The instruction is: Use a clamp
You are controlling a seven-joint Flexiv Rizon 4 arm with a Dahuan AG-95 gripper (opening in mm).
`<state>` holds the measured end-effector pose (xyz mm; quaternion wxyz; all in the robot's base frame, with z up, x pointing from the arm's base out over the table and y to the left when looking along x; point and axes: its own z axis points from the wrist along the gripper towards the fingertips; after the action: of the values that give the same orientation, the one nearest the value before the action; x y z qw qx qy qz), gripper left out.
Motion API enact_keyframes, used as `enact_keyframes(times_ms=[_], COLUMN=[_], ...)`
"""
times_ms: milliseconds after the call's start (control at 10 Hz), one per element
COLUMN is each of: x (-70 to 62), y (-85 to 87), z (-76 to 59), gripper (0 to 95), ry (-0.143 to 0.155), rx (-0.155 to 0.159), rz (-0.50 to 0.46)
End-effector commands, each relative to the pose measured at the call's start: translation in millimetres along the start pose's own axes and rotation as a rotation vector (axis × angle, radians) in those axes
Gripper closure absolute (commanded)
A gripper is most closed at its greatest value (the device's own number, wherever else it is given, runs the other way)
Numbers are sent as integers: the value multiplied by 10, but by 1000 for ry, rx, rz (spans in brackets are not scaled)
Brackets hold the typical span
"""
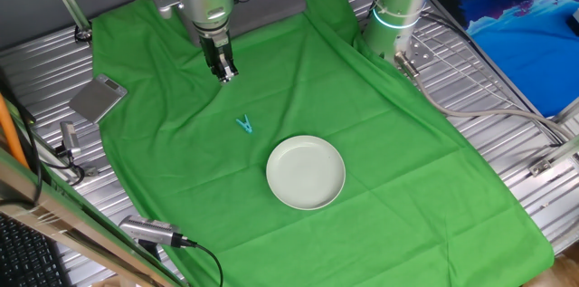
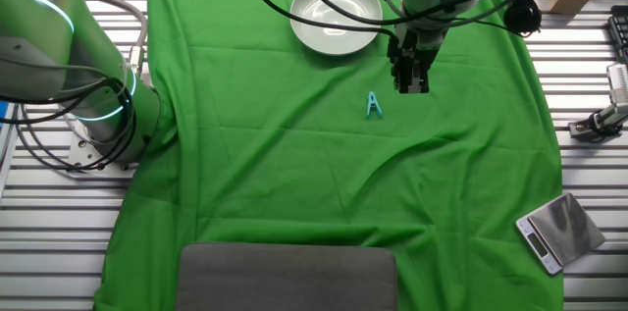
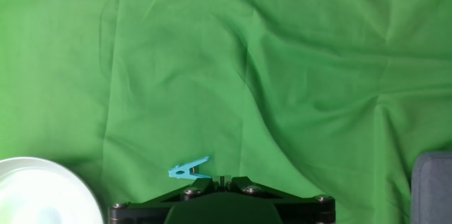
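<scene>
The clamp is a tiny teal clip lying flat on the green cloth, left of and above the white round plate. It also shows in the other fixed view and in the hand view. My gripper hangs above the cloth, up and to the left of the clamp, apart from it and holding nothing. In the other fixed view the gripper is to the right of the clamp. In the hand view the fingertips stand pressed together, just right of the clamp.
A second arm's base stands at the cloth's far edge. A small silver scale lies off the cloth's left edge. A grey pad lies on the cloth's near edge in the other fixed view. Cables and clamps sit on the metal table around the cloth.
</scene>
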<state>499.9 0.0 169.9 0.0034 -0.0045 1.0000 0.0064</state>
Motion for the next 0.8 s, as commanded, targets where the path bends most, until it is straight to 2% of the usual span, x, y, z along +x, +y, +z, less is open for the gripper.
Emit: enact_keyframes(times_ms=[100, 200, 300, 800], x=[-1, -1, -1, -1], y=[0, 0, 0, 0], z=[-1, -1, -1, -1], gripper=[950, 950, 950, 950], ry=[0, 0, 0, 0], rx=[0, 0, 0, 0], rz=[0, 0, -40, -48])
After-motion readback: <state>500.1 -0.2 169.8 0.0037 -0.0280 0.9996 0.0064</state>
